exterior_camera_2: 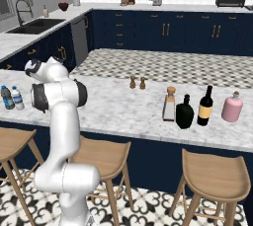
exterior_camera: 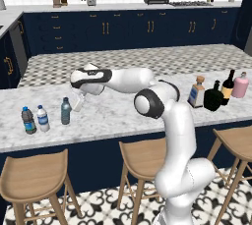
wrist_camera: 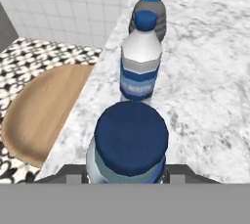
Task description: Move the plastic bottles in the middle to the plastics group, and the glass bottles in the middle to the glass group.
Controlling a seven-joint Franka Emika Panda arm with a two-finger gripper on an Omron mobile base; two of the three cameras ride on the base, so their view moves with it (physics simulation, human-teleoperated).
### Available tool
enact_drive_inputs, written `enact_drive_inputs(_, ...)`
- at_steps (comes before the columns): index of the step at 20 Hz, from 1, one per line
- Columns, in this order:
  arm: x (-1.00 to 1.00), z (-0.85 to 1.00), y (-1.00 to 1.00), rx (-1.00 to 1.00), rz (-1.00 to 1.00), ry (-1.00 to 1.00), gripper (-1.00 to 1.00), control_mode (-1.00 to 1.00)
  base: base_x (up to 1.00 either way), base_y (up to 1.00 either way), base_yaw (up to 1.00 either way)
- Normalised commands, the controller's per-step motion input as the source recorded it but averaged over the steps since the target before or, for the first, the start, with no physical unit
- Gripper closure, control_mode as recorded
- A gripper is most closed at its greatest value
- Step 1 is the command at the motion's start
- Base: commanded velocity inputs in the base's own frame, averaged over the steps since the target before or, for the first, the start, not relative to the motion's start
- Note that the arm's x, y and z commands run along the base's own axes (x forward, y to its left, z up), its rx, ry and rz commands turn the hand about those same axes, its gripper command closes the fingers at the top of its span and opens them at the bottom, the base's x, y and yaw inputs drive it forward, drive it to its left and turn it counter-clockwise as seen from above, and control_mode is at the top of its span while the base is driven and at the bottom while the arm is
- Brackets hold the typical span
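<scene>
The plastic bottle (exterior_camera: 65, 111), slim and blue-grey with a dark blue cap (wrist_camera: 131, 140), is held just above the marble counter (exterior_camera: 118, 113) at its left end. My gripper (exterior_camera: 75, 105) reaches to it from the right and is shut on it; in the hand view my gripper (wrist_camera: 128, 175) has a tip close against each side of the bottle. Just left stands the plastics group, a clear bottle (exterior_camera: 43, 118) (wrist_camera: 140, 66) and a dark grey one (exterior_camera: 28, 120) (wrist_camera: 149, 15). Far right stand the cork-stoppered bottle (exterior_camera: 197, 93), black flask (exterior_camera: 213, 97), wine bottle (exterior_camera: 228, 86) and pink bottle (exterior_camera: 240, 85).
Wooden stools (exterior_camera: 32, 177) line the counter's front edge, one (wrist_camera: 44, 115) directly below the bottles. Two small shakers (exterior_camera_2: 137, 82) stand mid-counter near the far edge. A sink (exterior_camera_2: 34, 25) sits on the side counter at the left.
</scene>
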Motion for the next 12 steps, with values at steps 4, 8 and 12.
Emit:
enact_drive_inputs(4, 0.14, -0.03, 0.44, 0.00, 0.11, 0.04, 1.00, -1.00, 0.00, 0.00, 0.00)
enact_drive_inputs(8, 0.07, -0.19, 0.34, 0.00, 0.09, 0.06, 1.00, -1.00, 0.00, 0.00, 0.00)
enact_drive_inputs(12, 0.01, -0.49, 0.19, -0.02, 0.06, 0.04, 1.00, -1.00, 0.00, 0.00, 0.00)
